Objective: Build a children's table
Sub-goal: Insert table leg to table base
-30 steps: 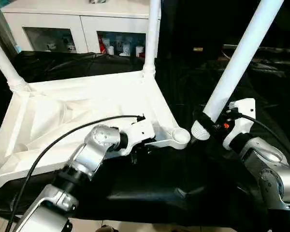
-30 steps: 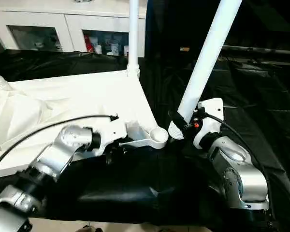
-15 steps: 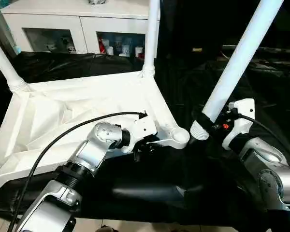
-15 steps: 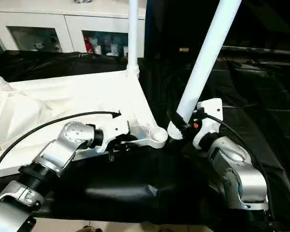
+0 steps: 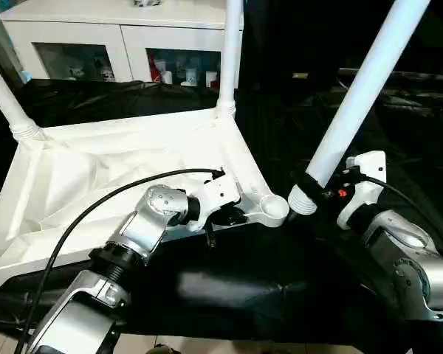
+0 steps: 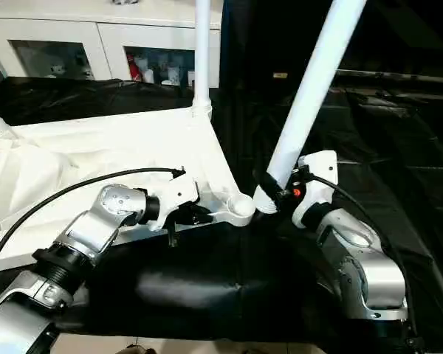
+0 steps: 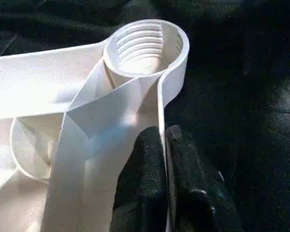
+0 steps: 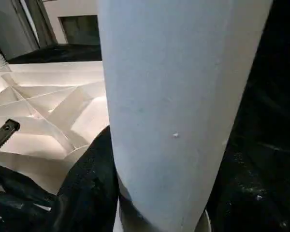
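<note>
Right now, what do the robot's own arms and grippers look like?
Both forearms are silver metal with rounded joints and white wrist housings. A black cable loops along the left arm and another trails from the right arm, which shows a small red mark. Each gripper has two black fingers.

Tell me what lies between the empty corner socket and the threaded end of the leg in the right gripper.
Nothing: just a short bare stretch of black cloth separates the empty socket from the leg end held by the right gripper, seen in both eye views.
</note>
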{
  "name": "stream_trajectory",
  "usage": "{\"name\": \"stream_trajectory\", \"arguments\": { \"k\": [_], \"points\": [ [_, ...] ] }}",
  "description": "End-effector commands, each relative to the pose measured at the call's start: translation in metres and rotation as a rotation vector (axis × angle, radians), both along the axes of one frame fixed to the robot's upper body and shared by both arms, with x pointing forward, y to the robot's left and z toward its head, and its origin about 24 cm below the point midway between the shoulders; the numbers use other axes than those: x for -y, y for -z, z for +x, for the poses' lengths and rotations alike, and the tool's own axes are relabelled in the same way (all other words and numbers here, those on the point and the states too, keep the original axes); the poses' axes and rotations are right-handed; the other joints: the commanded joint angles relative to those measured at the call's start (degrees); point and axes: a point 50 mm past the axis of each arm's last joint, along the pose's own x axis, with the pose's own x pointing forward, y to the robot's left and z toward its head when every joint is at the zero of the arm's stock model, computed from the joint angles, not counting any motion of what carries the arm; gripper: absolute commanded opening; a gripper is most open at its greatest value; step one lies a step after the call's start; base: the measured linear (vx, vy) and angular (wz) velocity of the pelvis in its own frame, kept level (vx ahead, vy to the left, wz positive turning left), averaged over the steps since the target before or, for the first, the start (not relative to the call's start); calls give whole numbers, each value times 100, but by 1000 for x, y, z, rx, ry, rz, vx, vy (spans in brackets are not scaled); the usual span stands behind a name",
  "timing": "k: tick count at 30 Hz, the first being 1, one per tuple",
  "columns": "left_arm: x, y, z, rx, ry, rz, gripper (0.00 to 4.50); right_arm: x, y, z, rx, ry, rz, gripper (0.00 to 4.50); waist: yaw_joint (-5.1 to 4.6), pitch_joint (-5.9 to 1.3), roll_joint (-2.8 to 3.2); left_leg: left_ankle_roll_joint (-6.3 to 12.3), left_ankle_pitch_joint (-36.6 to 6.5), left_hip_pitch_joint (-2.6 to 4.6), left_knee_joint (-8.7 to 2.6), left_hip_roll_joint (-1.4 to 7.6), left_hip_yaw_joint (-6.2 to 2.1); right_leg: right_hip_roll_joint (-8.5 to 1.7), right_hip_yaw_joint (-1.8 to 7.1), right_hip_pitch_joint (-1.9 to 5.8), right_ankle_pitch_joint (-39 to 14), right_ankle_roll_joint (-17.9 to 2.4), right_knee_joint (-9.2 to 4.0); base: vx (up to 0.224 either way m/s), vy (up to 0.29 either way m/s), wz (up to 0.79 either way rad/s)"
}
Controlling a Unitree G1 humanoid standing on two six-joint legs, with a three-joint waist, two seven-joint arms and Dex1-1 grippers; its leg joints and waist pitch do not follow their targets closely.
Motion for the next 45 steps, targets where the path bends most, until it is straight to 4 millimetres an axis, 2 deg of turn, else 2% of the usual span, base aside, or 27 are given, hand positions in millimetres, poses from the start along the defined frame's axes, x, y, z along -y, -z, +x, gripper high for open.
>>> {"name": "stream_trajectory", "arguments": {
  "k": [1,7,13,14,15,16,18,23,29,31,34,36,45],
  "points": [
    [1,-4,2,10,25,4,0,-1,-6,3,35,-10,0,190,18,-409,-44,-34,-1823,106,-389,45,-34,-70,96,244,-1686,-1017,-413,0,0,0],
    [-2,1,-1,12,43,47,0,-3,-5,3,28,-21,-1,190,22,-411,-57,-13,-1757,99,-389,49,-37,-76,96,257,-1597,-1040,-396,0,0,0],
    [-5,1,0,8,12,35,0,-6,-3,4,17,-46,-3,190,21,-399,-83,-7,-1781,105,-385,50,-28,-84,100,241,-1821,-984,-416,0,0,0],
    [-5,1,0,1,11,30,46,-6,-3,4,16,-46,-3,190,20,-398,-95,-9,-1785,104,-385,49,-27,-86,101,239,-1849,-979,-417,0,0,0],
    [-5,0,0,-7,14,24,57,-6,-3,5,16,-47,-4,190,21,-395,-87,-16,-1795,101,-390,48,-32,-88,98,240,-1920,-959,-420,0,0,0],
    [-5,0,0,-5,14,22,57,-6,-3,5,16,-48,-4,190,19,-389,-104,-16,-1825,104,-390,48,-28,-89,100,229,-1997,-938,-437,0,0,0],
    [-5,-1,1,11,-2,11,78,-6,-3,5,15,-51,-5,190,22,-397,-94,-25,-1826,106,-391,52,-35,-90,99,231,-2009,-915,-430,0,0,0],
    [-8,-1,1,12,-7,13,91,-6,-3,5,15,-55,-7,190,24,-394,-99,-19,-1828,102,-394,51,-36,-87,98,228,-1967,-917,-426,0,0,0],
    [-10,-1,-1,-8,-1,6,91,-6,-1,5,12,-59,-6,190,32,-402,-90,-12,-1748,100,-388,49,-31,-88,101,232,-1878,-943,-412,0,0,0],
    [-10,0,-2,-12,2,8,63,-7,-1,4,11,-60,-5,190,27,-399,-94,-11,-1757,100,-392,51,-32,-83,99,230,-1859,-954,-411,0,0,0],
    [-11,0,-2,-15,2,9,53,-7,-1,4,9,-61,-5,190,30,-402,-94,-11,-1737,98,-387,48,-30,-87,102,236,-1842,-952,-410,0,0,0],
    [-12,0,-2,-18,0,9,18,-7,-1,4,8,-62,-5,190,28,-401,-101,-3,-1720,97,-387,49,-30,-88,101,236,-1858,-946,-410,0,0,0],
    [-12,1,-3,-34,2,-3,0,-8,0,5,-1,-76,-10,190,22,-398,-107,2,-1719,96,-384,46,-27,-87,101,232,-1903,-930,-413,0,0,0]
  ]
}}
